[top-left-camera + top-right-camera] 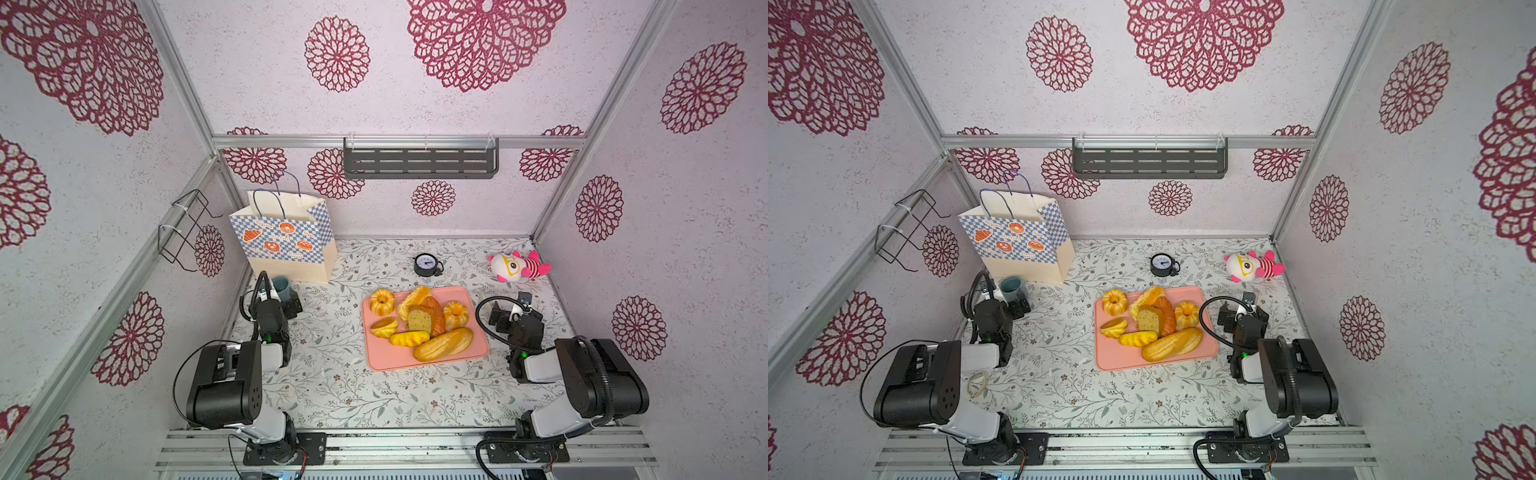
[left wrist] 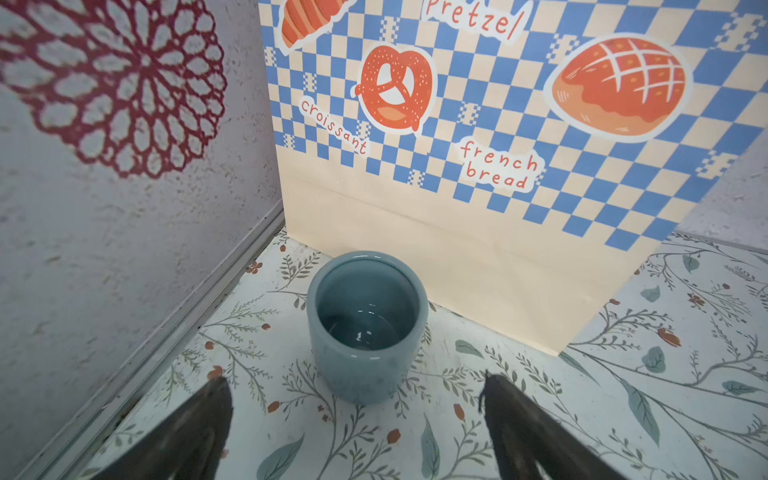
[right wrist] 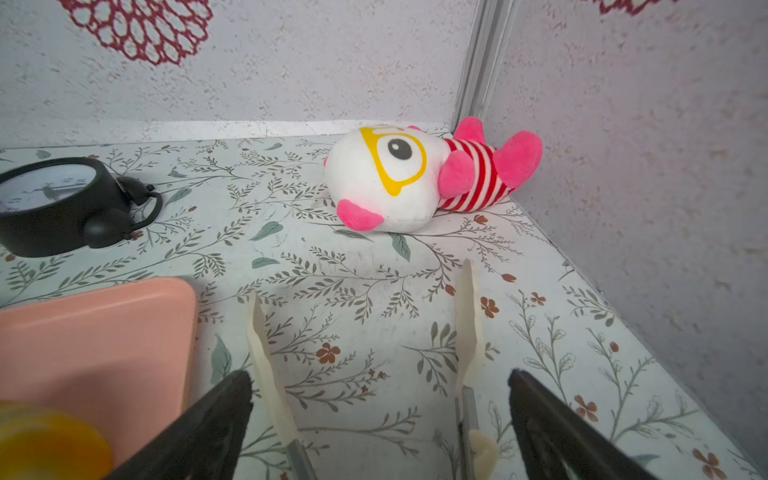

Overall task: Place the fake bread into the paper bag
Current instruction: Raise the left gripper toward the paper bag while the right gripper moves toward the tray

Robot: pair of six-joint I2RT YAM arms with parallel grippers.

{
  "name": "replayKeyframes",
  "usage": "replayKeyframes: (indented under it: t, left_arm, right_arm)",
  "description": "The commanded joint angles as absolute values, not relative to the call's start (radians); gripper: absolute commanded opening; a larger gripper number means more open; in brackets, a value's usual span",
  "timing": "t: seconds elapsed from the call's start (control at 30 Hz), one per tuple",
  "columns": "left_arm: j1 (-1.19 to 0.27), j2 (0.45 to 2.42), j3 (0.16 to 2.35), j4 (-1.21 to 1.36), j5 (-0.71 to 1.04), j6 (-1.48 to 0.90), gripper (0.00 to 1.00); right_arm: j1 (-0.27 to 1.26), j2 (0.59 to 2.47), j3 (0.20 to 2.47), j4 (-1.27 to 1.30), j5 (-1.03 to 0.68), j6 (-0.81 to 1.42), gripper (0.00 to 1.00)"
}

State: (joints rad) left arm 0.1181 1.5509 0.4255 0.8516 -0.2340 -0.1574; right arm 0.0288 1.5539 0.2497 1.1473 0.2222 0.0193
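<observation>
Both arms' jaws released, empty; fake bread (image 1: 419,321) on tray (image 1: 386,361), well apart from paper bag (image 1: 286,249). Risk: arm clips bag rim, toppling it onto cup (image 1: 280,286) just beside.

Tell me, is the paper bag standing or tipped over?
Standing: the paper bag rests on its flat base, open mouth up, handles raised.

fake bread (image 1: 444,344): golden-yellow; paper bag (image 1: 286,245): cream, blue-checked; tray (image 1: 386,357): pink
</observation>
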Motion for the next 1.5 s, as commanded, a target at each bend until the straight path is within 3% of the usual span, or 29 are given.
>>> replayKeyframes:
  t: [0.0,0.93,1.03,1.13,1.23,1.33,1.4,1.47]
  left_arm:
    - [0.114,1.552,0.423,0.873,-0.233,-0.138,0.97]
    - [0.137,1.53,0.43,0.846,-0.17,-0.147,0.97]
    - [0.141,1.438,0.479,0.666,-0.173,-0.153,0.97]
    - [0.142,1.331,0.601,0.302,-0.191,-0.208,0.97]
    - [0.111,1.228,0.652,0.131,-0.192,-0.28,0.97]
    - [0.086,1.131,0.691,-0.01,-0.202,-0.465,0.97]
    - [0.086,1.104,0.763,-0.192,-0.194,-0.619,0.97]
    - [0.086,1.101,0.826,-0.325,-0.137,-0.698,0.97]
  right_arm:
    - [0.026,1.535,0.262,1.185,0.21,0.021,0.99]
    - [0.026,1.519,0.258,1.183,0.228,0.026,0.99]
    - [0.026,1.392,0.283,1.028,0.303,0.058,0.99]
    - [0.027,1.239,0.285,0.919,0.286,0.049,0.99]
    - [0.042,1.02,0.29,0.764,0.271,0.054,0.99]
    - [0.034,0.837,0.43,0.268,0.498,0.413,0.99]
    - [0.025,0.794,0.556,-0.04,0.461,0.486,0.99]
    - [0.025,0.761,0.613,-0.18,0.339,0.455,0.99]
